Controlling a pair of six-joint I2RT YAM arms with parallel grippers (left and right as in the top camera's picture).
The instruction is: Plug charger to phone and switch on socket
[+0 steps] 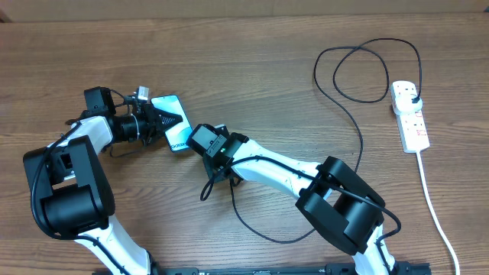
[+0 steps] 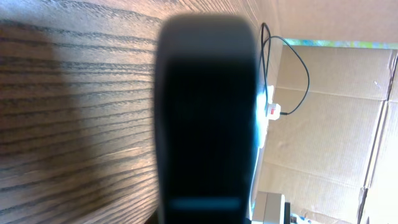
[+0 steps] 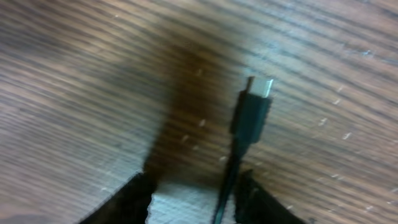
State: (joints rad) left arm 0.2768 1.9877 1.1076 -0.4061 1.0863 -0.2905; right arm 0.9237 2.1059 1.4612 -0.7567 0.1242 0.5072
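- Looking down from overhead, we find the phone toward 9 o'clock on the table, lying at a slant with its cyan screen up.
- We see the left gripper closed on the phone, its dark fingers crossing the middle of the screen. In the left wrist view a blurred dark slab fills the centre.
- The right gripper sits at about 4 o'clock from the phone, near its lower end.
- Its jaws stand narrow, partway apart. The charger runs up between them, close to the 3 o'clock finger, with a gap on the other side, so we see no pinch.
- The connector tip points toward 12 o'clock over bare wood.
- The socket lies at 3 o'clock, with the charger's white plug in its far outlet. The thin cable loops at 1 o'clock, and the white cord trails toward 5 o'clock.
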